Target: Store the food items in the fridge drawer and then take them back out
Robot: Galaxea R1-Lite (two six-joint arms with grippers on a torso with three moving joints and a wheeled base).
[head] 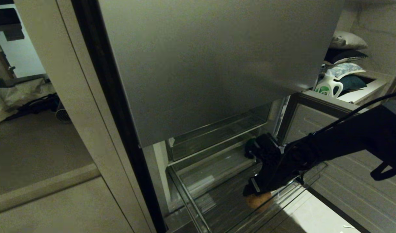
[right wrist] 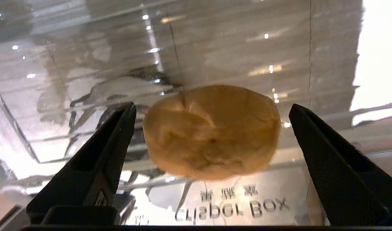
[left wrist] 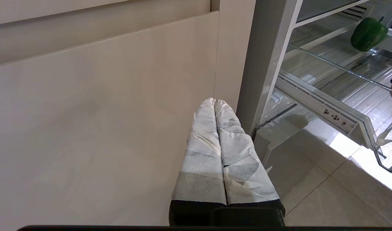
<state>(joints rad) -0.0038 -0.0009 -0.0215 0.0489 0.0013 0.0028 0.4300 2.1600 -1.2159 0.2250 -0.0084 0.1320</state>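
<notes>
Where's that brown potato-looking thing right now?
The potato lies in the clear fridge drawer near its front wall, between the open fingers of the robot's right hand, untouched. The green pepper sits further back.

Detergent jug (head: 328, 86) beside stacked pillows (head: 346, 51); beige cabinet panel (left wrist: 103, 112).

Right pincer (right wrist: 212, 128) agape, left pincer (left wrist: 215, 106) pressed together

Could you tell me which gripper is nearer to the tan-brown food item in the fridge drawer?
The right. The right gripper hangs open directly over the tan-brown food item, fingers either side without touching. The left gripper is shut, outside the fridge beside a beige panel.
</notes>
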